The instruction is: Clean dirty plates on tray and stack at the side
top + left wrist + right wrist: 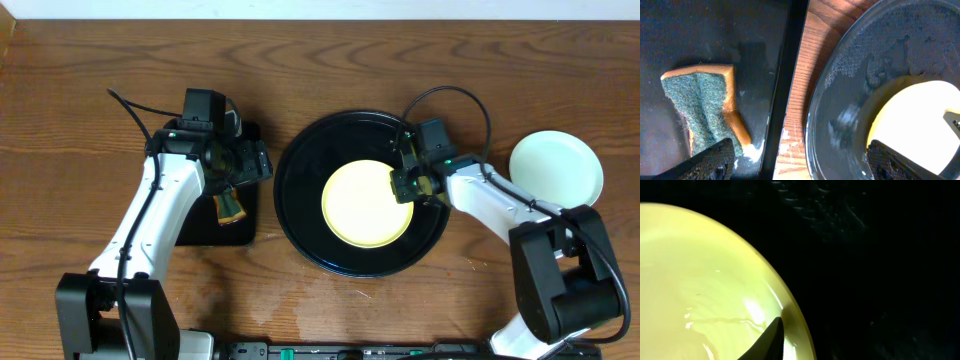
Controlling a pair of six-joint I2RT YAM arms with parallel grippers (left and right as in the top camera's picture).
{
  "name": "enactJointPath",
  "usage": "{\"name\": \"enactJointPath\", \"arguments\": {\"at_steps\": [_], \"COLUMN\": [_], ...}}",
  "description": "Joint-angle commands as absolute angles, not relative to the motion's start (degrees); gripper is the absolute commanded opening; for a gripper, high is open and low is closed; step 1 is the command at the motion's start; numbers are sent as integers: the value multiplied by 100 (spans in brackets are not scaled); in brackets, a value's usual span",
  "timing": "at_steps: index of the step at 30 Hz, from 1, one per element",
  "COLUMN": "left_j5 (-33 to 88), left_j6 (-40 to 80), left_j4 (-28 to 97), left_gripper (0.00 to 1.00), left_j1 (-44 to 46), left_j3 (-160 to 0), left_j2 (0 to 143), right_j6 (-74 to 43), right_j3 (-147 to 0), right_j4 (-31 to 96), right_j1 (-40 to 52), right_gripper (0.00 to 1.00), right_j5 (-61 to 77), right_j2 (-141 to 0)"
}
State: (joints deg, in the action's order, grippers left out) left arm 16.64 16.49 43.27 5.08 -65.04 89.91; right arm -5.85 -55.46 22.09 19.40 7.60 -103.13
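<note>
A pale yellow plate (365, 203) lies in the large round black tray (300, 190). My right gripper (408, 182) is at the plate's right rim. In the right wrist view one dark finger lies on the yellow plate (705, 280) just inside its rim, and the other finger is lost against the black tray (880, 255); the gripper (796, 330) looks closed on the rim. A pale mint-blue plate (556, 170) sits on the table at the right; I cannot tell if another lies under it. My left gripper (248, 163) is open and empty (800, 165).
A green and orange sponge (229, 206) lies on a smaller rectangular black tray (205, 228) left of the round tray. It also shows in the left wrist view (702, 112), with wet streaks on the round tray (865, 65) and the yellow plate (920, 125).
</note>
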Motion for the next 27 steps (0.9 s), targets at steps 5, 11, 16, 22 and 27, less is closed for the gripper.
{"name": "enactJointPath", "arguments": {"at_steps": [5,11,16,22,27], "left_j5": [1732,1734,1732,1732,1732], "left_j6": [1632,1632,1632,1632,1632], "left_j4": [4340,4340,4340,4340,4340], "left_gripper": [86,86,86,86,86], "left_j1": [521,521,521,521,521], "left_j3": [-6584,-6584,-6584,-6584,-6584], "left_j2": [8991,8991,8991,8991,8991], "right_j6": [-357,-244,-248,-246,-325], "right_j3": [-5356,-5358,-5356,-5356,-5356], "right_j4": [2386,2502,2576,2700,2923], "right_j1": [1306,1170,1444,2206,2366], "right_gripper": [1,1,1,1,1], "right_j5": [2300,2182,1275,-438,-504], "right_j2": [-10711,-10202,-9277,-8088,-7856]}}
